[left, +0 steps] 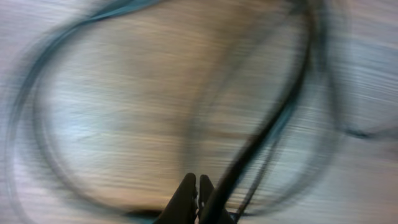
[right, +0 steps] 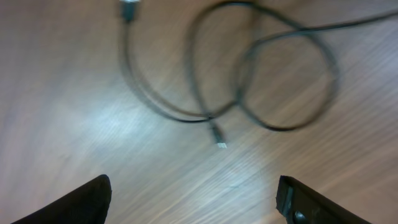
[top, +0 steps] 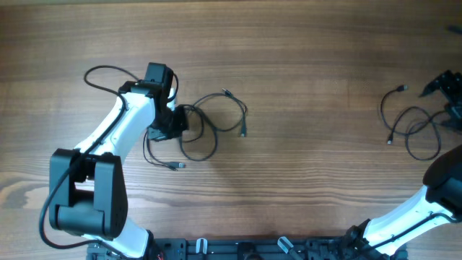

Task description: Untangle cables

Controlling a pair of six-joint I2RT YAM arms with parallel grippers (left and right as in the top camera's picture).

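overhead: left tool (top: 173,124) pinches the tangled cables (top: 244,108); right tool (right: 196,200) spread wide over a separate cable (right: 180,118).

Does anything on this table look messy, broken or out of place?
Nothing broken or spilled. The one untidy thing: a looped bunch of black cables at the left end effector, with a separate cable lying loose at the table's right, below the open right end effector.

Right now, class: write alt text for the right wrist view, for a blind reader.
Thin black cable lies in loose loops on a wooden table. Below it, the right gripper stands open, empty, its two dark fingers at the bottom corners.
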